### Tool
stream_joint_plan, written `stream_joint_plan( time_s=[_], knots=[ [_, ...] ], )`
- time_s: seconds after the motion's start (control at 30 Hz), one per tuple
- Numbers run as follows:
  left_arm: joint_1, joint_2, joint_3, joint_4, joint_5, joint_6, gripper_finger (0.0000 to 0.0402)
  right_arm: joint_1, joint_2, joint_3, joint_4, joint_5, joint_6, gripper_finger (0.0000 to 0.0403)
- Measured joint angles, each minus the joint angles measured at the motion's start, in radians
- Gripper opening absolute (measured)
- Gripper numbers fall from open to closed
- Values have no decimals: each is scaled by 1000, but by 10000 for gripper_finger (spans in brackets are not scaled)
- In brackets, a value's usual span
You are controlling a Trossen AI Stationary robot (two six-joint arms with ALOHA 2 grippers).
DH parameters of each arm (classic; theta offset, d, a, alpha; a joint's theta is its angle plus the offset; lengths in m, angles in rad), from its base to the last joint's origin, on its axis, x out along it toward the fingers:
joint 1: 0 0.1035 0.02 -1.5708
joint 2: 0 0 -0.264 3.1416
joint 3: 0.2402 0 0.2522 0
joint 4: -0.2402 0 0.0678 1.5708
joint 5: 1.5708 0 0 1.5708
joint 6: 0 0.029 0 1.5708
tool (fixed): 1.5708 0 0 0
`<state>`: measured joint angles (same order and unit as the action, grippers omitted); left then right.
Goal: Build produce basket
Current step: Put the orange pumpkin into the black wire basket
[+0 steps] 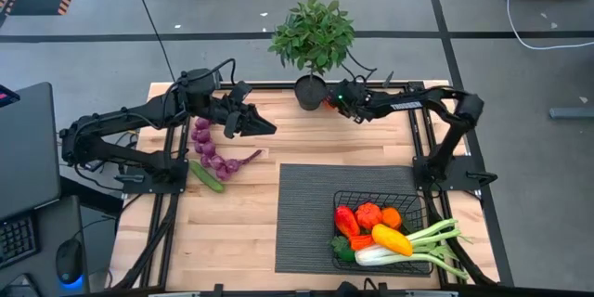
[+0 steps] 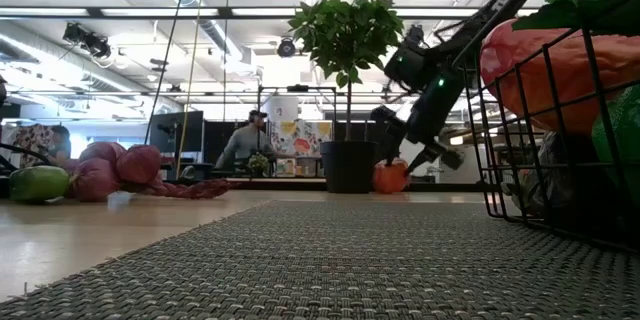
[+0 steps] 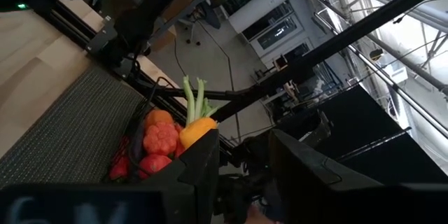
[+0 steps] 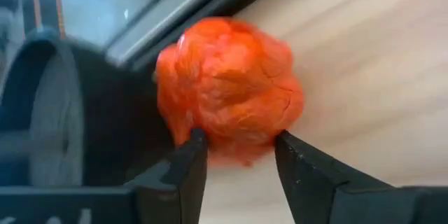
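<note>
Nearest the camera, at the right front of the tabletop [image 1: 232,241], sits the basket [image 1: 416,206] on a dark ribbed mat [image 1: 306,213], already loaded with red, orange and yellow peppers and a leek [image 1: 436,241] that pokes over its right side. Farther back on the left lie a cucumber [image 1: 207,177] and a string of purple onions, untouched, with the left gripper [image 1: 264,127] hovering just beyond them; whether its jaws hold anything I cannot tell. At the far edge, the right gripper [image 4: 236,155] has its jaws part open in front of an orange lumpy fruit [image 4: 227,87] just beside the plant pot [image 1: 310,92], not yet around it. Judged from this, the step in hand is picking that fruit; next comes a firm pinch, a lift clear of the pot, then a carry nearward to the basket.
</note>
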<state>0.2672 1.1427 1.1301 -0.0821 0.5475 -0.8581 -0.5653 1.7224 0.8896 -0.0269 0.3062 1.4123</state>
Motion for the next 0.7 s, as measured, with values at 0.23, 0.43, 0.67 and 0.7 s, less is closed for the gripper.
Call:
stream_joint_plan(
  time_s=[0.23, 0.43, 0.67, 0.7],
  knots=[
    [29, 0, 0, 3, 0, 4, 133, 5, -162, 0, -231, -51, -85, 140],
    [72, 0, 0, 5, 0, 6, 133, 20, -300, 1, -376, -72, -181, 88],
    [97, 0, 0, 5, -1, 26, 133, -11, -319, 3, -352, -121, -359, 112],
    [97, 0, 0, 5, 0, 32, 133, -18, -305, 3, -347, -145, -395, 129]
  ],
)
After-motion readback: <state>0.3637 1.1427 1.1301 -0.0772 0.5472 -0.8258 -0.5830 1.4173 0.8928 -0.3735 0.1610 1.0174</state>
